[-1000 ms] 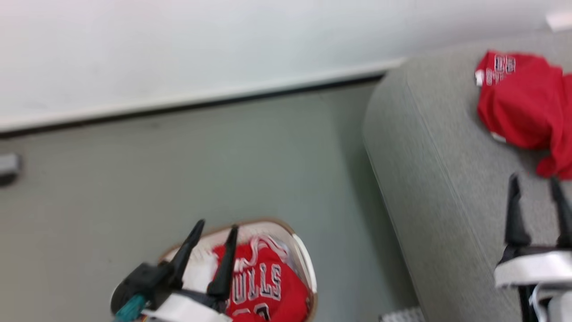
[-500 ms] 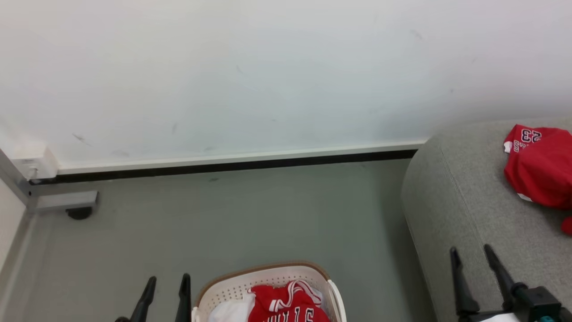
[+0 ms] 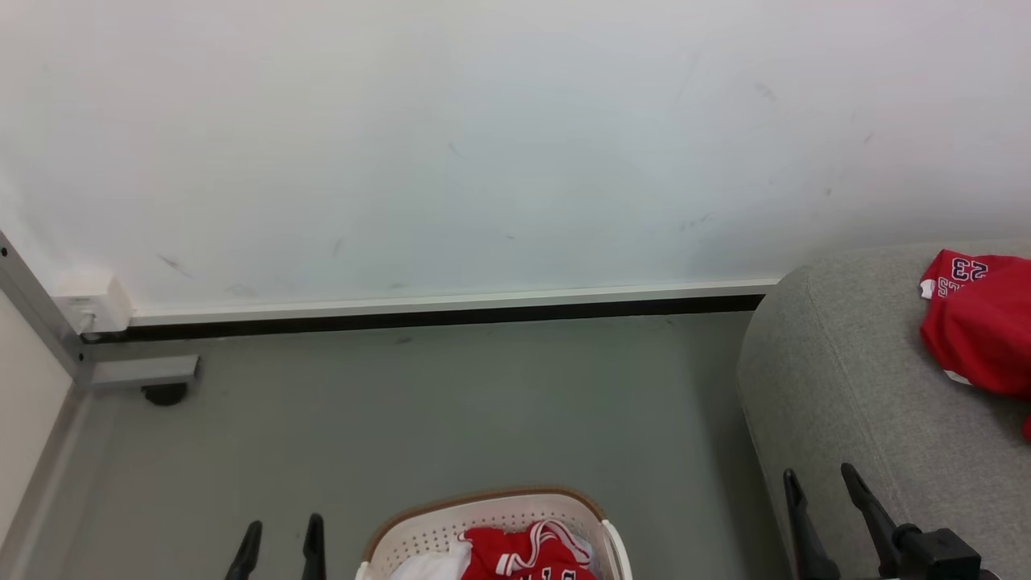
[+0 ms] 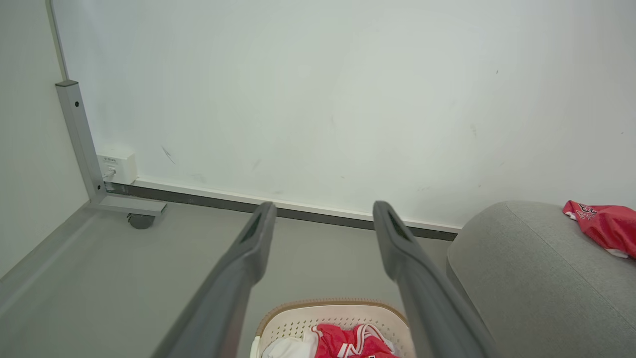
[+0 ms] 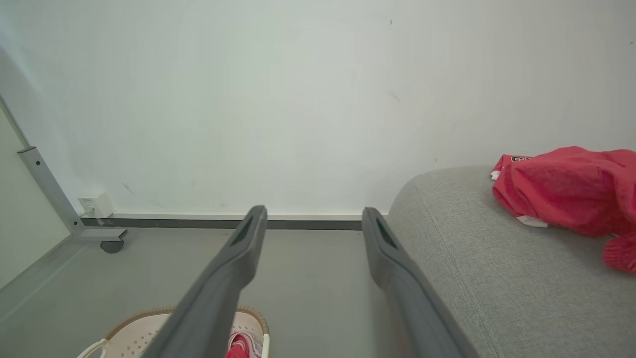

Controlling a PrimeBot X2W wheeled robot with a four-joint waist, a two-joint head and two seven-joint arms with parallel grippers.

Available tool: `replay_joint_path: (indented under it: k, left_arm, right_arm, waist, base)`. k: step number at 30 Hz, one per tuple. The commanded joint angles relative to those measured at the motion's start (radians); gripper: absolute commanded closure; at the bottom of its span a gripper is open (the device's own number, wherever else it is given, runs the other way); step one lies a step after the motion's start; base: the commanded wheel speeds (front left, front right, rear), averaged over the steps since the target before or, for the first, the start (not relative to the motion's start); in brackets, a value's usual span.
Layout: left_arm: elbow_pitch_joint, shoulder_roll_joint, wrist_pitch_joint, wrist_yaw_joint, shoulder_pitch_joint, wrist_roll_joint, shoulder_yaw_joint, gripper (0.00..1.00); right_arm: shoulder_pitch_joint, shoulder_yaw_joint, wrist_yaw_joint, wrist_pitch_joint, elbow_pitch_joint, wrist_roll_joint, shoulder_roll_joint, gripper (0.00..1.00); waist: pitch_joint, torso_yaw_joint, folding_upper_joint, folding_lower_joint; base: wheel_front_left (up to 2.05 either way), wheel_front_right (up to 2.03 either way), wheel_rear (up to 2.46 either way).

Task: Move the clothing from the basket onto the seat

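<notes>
Seat (image 3: 846, 387) at right: large, grey woven, rounded edge. One red garment (image 3: 979, 330) already lying on top at far right, marked 23. Basket (image 3: 451, 528) on floor (image 3: 403, 403) at near centre, left of seat and apart from it; cream perforated wall, brown rim. Rest of clothing (image 3: 523, 556) bunched inside, red with white-and-black trim, with a white item (image 3: 427, 568) at left of pile.

Judging by the folds: thin, soft, light, limp. No stiffness to rely on; likely to drape and trail when lifted, possibly a bit slick. Best to pinch a raised fold or trimmed edge at top of pile, deep enough to hold, then lift high over rim before swinging right. Risk of dragging a second garment along or snagging on rim.

Left claw (image 3: 283, 528) near, just left of basket, fingers spread, nothing between. Right claw (image 3: 819, 475) near right, seen against seat's left edge, also spread and empty.

Around: white wall (image 3: 483, 145) across far side, dark baseboard strip (image 3: 443, 314) below it. Grey metal frame post (image 3: 36, 310) with foot and caster (image 3: 163, 394) at far left, small white socket box (image 3: 93, 302) beside it. Nothing on floor between basket and seat; only rim and seat's rounded side to clear.
</notes>
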Motion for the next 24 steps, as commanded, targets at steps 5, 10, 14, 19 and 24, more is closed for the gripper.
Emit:
replay_joint_path:
  k: [5, 10, 14, 19, 24]
  left_arm:
    - [0.005, -0.002, 0.0, -0.014, 0.015, 0.018, 0.016, 0.0]
    - [0.036, -0.004, -0.001, -0.023, 0.002, 0.024, -0.002, 0.0]
    - [0.091, -0.003, -0.001, -0.036, -0.041, 0.042, -0.05, 0.0]
    - [0.196, -0.003, 0.0, -0.049, -0.116, 0.054, -0.129, 0.0]
    - [0.34, 0.013, 0.06, -0.057, -0.233, 0.071, -0.22, 0.0]
  right_arm:
    - [0.002, 0.009, -0.003, 0.0, 0.002, 0.01, -0.002, 0.0]
    - [-0.022, 0.013, -0.003, 0.0, -0.008, 0.009, -0.002, 0.0]
    - [-0.034, 0.019, -0.003, 0.0, -0.017, 0.012, -0.002, 0.0]
    - [-0.06, 0.034, -0.003, 0.0, -0.029, 0.016, -0.002, 0.0]
    - [-0.086, 0.052, -0.003, 0.0, -0.054, 0.039, -0.002, 0.0]
  waist:
    - [0.007, -0.008, 0.0, 0.0002]
    - [0.026, -0.036, 0.0, 0.0002]
    - [0.054, -0.079, 0.0, 0.0002]
    - [0.111, -0.148, 0.0, 0.0002]
    - [0.194, -0.22, 0.0, 0.0002]
  base:
    - [0.0, 0.0, 0.0]
    - [0.0, 0.0, 0.0]
    - [0.0, 0.0, 0.0]
    - [0.0, 0.0, 0.0]
    - [0.0, 0.0, 0.0]
